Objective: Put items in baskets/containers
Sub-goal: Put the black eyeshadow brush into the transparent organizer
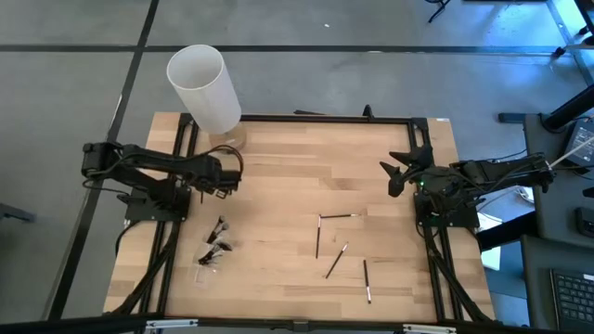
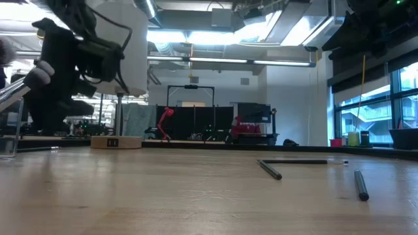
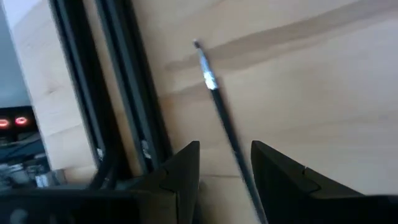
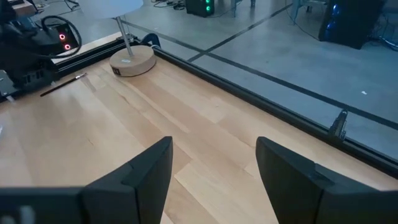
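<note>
Left wrist view: brush (image 3: 219,109) lies on table beneath open left gripper (image 3: 225,163) fingers, not gripped; right gripper (image 4: 214,165) open, empty.

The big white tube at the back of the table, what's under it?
The white tube stands on a thin post rising from a round tan base on the wooden table. Seen from above, the tube covers most of that base. Its inside can't be seen.

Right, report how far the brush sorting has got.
Done: a bunch of thin dark makeup brushes lies near the table's left side, apparently in the nearly invisible clear cup. In hand: nothing; the left gripper is open above one slim dark brush on the table. Left: four loose brushes mid-table. The open right gripper waits at the right edge.
</note>
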Available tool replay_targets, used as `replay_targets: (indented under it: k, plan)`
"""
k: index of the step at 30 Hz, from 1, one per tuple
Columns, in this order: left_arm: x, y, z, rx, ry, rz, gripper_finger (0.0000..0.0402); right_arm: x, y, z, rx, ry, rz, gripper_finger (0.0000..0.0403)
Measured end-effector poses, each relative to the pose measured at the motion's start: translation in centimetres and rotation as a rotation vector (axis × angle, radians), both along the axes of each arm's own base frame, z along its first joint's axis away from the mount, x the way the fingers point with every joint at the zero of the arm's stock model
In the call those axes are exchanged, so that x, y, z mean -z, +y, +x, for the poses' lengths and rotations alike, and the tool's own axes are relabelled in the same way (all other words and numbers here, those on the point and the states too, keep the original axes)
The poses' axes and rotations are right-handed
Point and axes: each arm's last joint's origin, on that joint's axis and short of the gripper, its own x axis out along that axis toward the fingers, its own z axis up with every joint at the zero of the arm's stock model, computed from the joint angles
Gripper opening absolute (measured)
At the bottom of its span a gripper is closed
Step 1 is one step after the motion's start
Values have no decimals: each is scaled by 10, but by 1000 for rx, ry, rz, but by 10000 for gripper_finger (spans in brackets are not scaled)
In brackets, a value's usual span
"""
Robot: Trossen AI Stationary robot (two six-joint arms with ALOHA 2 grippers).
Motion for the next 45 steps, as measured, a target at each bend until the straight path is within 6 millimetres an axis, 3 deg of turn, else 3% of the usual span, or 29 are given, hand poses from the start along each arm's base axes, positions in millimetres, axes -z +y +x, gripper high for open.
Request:
replay_targets:
  k: [17,45]
  plan:
    - [9,27,3,27,-78,27,139,0,0,0,1,-3,1,229]
    - [9,43,-6,-50,-67,-11,139,0,0,0,-6,0,4,229]
